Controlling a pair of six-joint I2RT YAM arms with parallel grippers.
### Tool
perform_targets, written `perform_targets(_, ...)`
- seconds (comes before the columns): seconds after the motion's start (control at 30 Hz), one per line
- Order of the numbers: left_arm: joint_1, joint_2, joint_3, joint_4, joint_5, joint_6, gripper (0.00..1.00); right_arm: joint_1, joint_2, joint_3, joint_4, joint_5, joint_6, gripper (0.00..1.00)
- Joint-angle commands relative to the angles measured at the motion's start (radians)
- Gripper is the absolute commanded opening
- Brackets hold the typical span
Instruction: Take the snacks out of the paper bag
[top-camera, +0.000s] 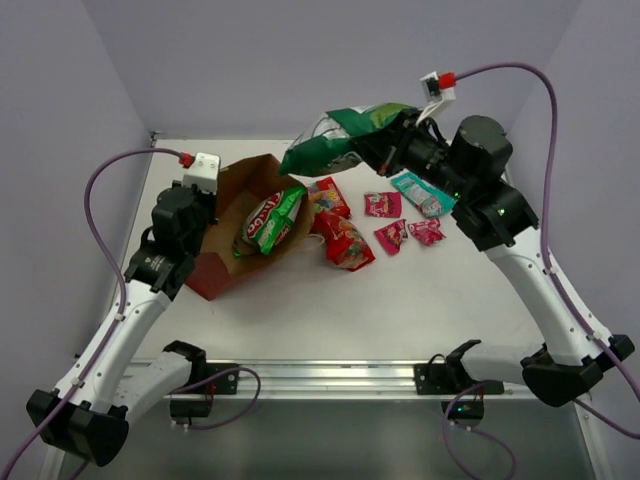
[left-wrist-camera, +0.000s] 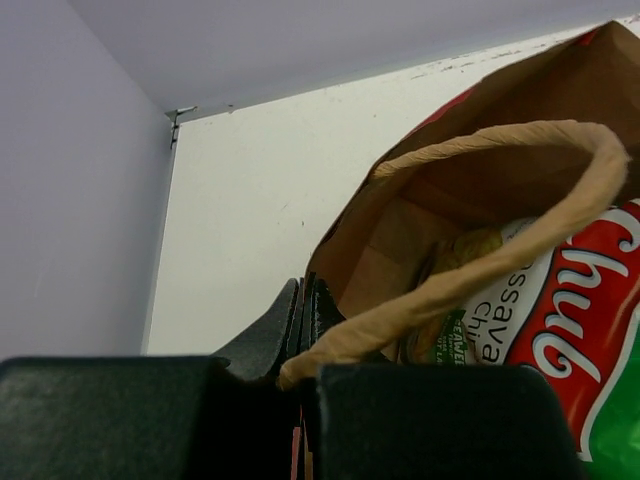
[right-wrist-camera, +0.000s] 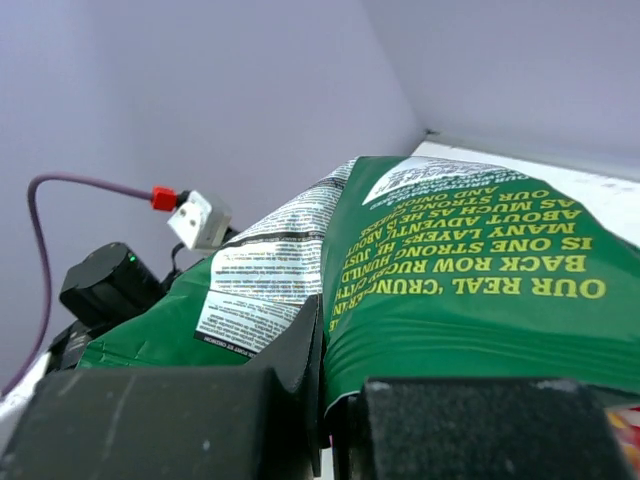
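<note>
- A white bench (top-camera: 450, 300) carries everything, with both arms reaching in from its near edge.
- The paper bag (top-camera: 235, 195), brown above and red below, lies tipped on its side at the left of the bench, its open mouth facing the right arm. The left pincer (left-wrist-camera: 305, 305) is clenched on the bag's rim, beside a string handle.
- A green chip bag (top-camera: 335, 140) hangs in the air above the far side of the bench, clear of the paper bag. The right pincer (right-wrist-camera: 325, 340) is clamped on its edge.
- A red-and-green packet (top-camera: 272, 222) sits in the bag's mouth, partly sticking out. It is not yet removed.
- Two red packets (top-camera: 345, 240) lie on the bench just outside the mouth.
- A teal packet (top-camera: 420, 193) lies further right.
- Three tiny pink packets (top-camera: 383, 205) lie near it.
- Judged from this, most snacks are out. The chip bag needs setting down, and the mouth packet is left. Whether more hide deeper inside cannot be told.
</note>
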Motion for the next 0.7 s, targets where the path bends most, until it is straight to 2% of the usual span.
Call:
perform_targets(0.0, 0.004, 0.011, 0.014, 0.034, -0.023, 0.007, 0.00, -0.071, -0.007, -0.002, 0.000, -0.048, -0.092, 0.00)
perform_targets(0.17, 0.004, 0.000, 0.020, 0.031, -0.008, -0.003, 0.00, -0.194, 0.100, 0.016, 0.038, 0.025, -0.154, 0.00)
perform_targets(0.37, 0.004, -0.007, 0.017, 0.025, 0.031, -0.018, 0.00, -0.323, 0.425, 0.133, 0.164, -0.064, -0.103, 0.00)
perform_targets(0.4, 0.004, -0.009, 0.017, 0.025, 0.029, -0.016, 0.00, -0.330, 0.521, 0.200, 0.170, -0.077, -0.107, 0.00)
perform_targets(0.53, 0.003, -0.012, 0.012, 0.022, 0.038, -0.013, 0.00, -0.362, 0.741, 0.373, 0.176, -0.085, -0.132, 0.00)
perform_targets(0.6, 0.004, -0.015, 0.014, 0.022, 0.047, -0.013, 0.00, -0.372, 0.804, 0.423, 0.179, -0.082, -0.137, 0.08)
perform_targets(0.63, 0.004, -0.015, 0.014, 0.020, 0.049, -0.012, 0.00, -0.381, 0.842, 0.424, 0.184, -0.075, -0.141, 0.22)
perform_targets(0.67, 0.004, -0.015, 0.014, 0.020, 0.055, -0.010, 0.00, -0.385, 0.856, 0.414, 0.184, -0.062, -0.141, 0.32)
